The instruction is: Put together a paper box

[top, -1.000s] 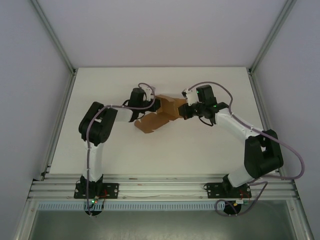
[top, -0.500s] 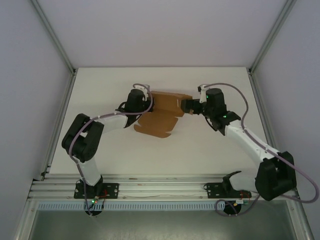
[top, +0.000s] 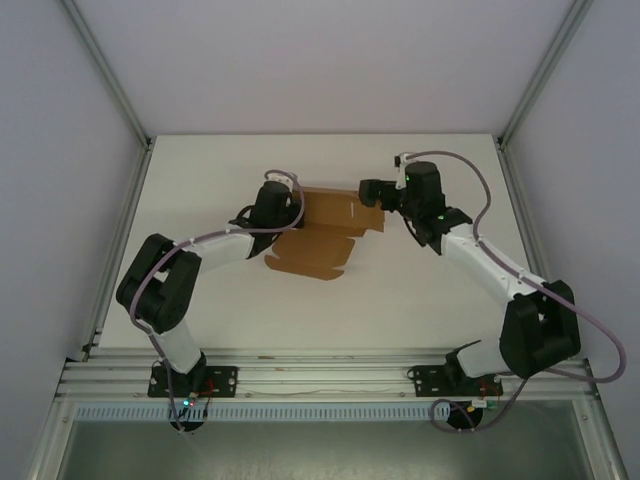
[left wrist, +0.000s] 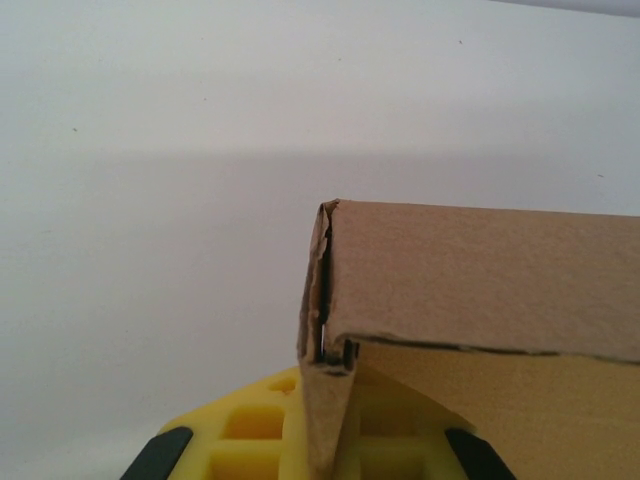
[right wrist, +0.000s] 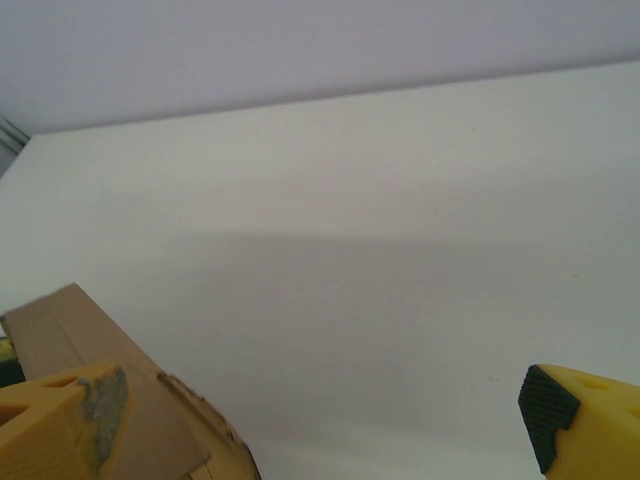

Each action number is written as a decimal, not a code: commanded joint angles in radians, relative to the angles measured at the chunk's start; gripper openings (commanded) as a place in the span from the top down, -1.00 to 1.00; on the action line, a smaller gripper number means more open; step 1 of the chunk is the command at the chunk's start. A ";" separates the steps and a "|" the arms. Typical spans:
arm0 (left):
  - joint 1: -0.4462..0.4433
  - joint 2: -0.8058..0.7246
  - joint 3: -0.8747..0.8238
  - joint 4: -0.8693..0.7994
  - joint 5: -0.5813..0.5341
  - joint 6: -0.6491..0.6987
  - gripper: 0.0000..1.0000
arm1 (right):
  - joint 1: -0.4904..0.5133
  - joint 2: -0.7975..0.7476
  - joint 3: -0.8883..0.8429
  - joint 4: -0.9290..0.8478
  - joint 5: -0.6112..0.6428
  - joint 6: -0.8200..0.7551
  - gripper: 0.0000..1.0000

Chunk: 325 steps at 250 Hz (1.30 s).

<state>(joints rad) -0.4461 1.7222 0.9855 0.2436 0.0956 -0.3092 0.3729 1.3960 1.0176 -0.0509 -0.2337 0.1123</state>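
Observation:
The paper box [top: 325, 232] is a partly folded brown cardboard sheet lying mid-table between the two arms. My left gripper [top: 292, 212] is shut on its left edge. In the left wrist view a cardboard flap [left wrist: 328, 420] sits pinched between the yellow fingers [left wrist: 240, 440], and a folded panel [left wrist: 480, 280] rises to the right. My right gripper [top: 371, 192] is open at the sheet's far right corner. In the right wrist view its fingers [right wrist: 50, 425] stand wide apart with nothing between them, and a cardboard corner [right wrist: 70, 325] lies beside the left one.
The white table [top: 420, 290] is bounded by aluminium frame posts [top: 110, 90] and white walls on three sides. A metal rail [top: 320, 375] carrying both arm bases runs along the near edge.
The right gripper has opened and let go of the cardboard, then drawn back toward the far right corner. The sheet has dropped flatter on the table; the left gripper stays shut on it.

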 commanded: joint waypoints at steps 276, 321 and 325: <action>-0.014 -0.131 0.050 -0.130 -0.132 -0.026 1.00 | 0.103 -0.074 -0.111 -0.106 0.242 0.032 -0.99; -0.014 -0.136 0.061 -0.154 -0.139 0.005 1.00 | 0.040 -0.126 -0.180 -0.140 0.132 0.048 -0.99; -0.015 -0.136 0.064 -0.156 -0.139 0.005 1.00 | 0.036 -0.126 -0.182 -0.137 0.123 0.049 -0.99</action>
<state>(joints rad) -0.4564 1.6260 1.0298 0.1150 -0.0109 -0.3328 0.4362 1.2873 0.8753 -0.1062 -0.0204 0.1543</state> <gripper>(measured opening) 0.059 0.997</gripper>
